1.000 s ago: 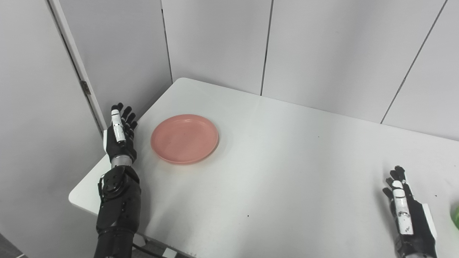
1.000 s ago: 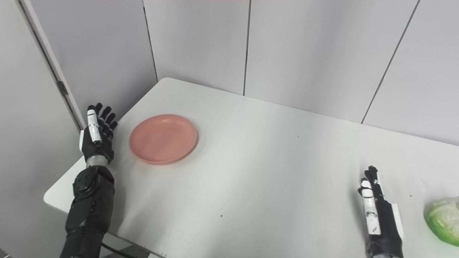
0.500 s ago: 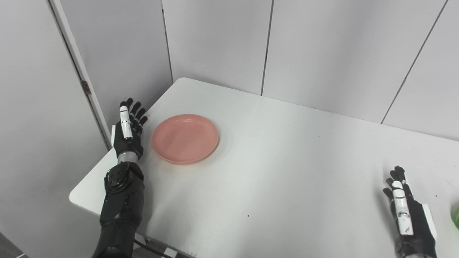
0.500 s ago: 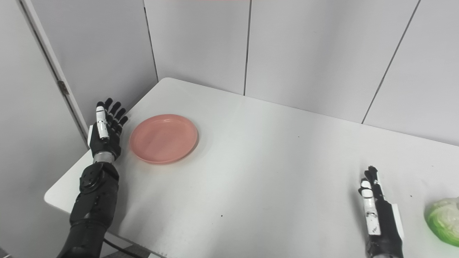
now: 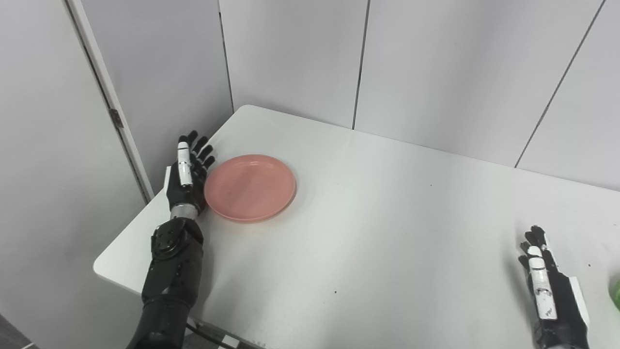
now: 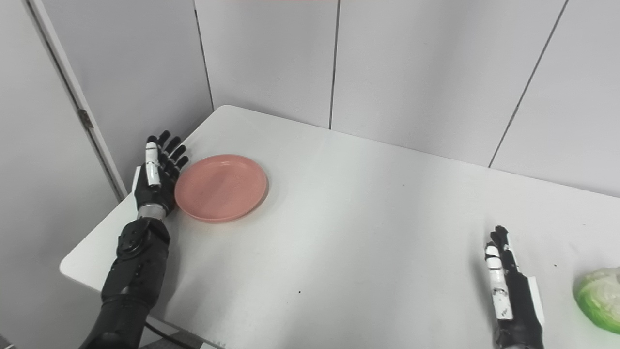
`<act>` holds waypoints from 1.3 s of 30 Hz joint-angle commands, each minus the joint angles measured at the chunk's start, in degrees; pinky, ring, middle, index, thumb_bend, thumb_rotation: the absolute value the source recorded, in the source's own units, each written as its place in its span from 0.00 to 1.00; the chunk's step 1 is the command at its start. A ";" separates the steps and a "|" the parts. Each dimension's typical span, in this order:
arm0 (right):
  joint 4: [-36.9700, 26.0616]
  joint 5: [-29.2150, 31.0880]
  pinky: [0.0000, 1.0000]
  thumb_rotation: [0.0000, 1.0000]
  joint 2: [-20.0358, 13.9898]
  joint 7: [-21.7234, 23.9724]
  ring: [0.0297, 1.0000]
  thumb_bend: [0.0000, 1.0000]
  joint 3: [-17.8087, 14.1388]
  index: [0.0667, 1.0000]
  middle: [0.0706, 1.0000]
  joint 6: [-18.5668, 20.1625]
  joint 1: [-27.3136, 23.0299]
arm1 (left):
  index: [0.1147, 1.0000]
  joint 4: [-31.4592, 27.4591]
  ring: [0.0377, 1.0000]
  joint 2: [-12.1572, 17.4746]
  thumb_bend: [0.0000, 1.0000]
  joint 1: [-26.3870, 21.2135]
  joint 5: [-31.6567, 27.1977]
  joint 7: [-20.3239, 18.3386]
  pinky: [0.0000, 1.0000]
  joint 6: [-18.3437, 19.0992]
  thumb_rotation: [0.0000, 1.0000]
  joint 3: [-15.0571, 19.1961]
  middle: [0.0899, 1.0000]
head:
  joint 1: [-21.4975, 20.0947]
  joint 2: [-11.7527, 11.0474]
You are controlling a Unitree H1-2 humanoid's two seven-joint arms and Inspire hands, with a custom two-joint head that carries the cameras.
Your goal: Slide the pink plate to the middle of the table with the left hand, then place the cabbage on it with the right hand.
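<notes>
The pink plate (image 5: 250, 187) lies flat on the white table (image 5: 387, 232), near its left edge. My left hand (image 5: 188, 173) stands edge-on just left of the plate, open with fingers straight, its palm against or very near the plate's left rim. At the bottom right, my right hand (image 6: 506, 291) rests open on the table, holding nothing. The green cabbage (image 6: 598, 299) sits to the right of that hand at the picture's right edge, a short gap between them; the left eye view shows only a sliver of the cabbage (image 5: 615, 294).
Grey wall panels (image 5: 407, 68) stand close behind the table. A door frame with a hinge (image 5: 116, 118) runs down the left side, beyond the table's left edge. A cable hangs below the front left corner.
My left hand has moved right, from beyond the table's left edge to the plate's left rim. The plate and the right hand have stayed put.
</notes>
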 commanded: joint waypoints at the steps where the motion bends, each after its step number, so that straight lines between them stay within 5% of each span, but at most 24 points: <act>1: 0.06 0.37 1.00 1.00 0.28 0.03 0.97 0.22 -0.07 0.98 0.97 -1.25 -0.41 | 0.88 0.88 0.89 -0.12 0.43 -1.13 -0.02 -1.27 0.91 1.07 1.00 -1.17 0.88 | -0.08 0.08; 22: -0.58 0.76 0.99 1.00 1.00 -0.27 0.96 0.26 -0.21 0.98 0.97 0.14 -0.30 | 0.85 -4.09 0.86 -2.50 0.44 -0.49 2.12 -2.07 0.89 5.40 1.00 -7.16 0.86 | -2.75 1.68; 39: -1.45 0.34 0.99 1.00 1.89 -0.52 0.97 0.27 0.28 0.98 0.97 1.42 -0.12 | 0.84 -7.38 0.85 -7.44 0.45 -2.00 7.19 -3.00 0.85 9.42 1.00 -15.13 0.86 | -6.92 2.68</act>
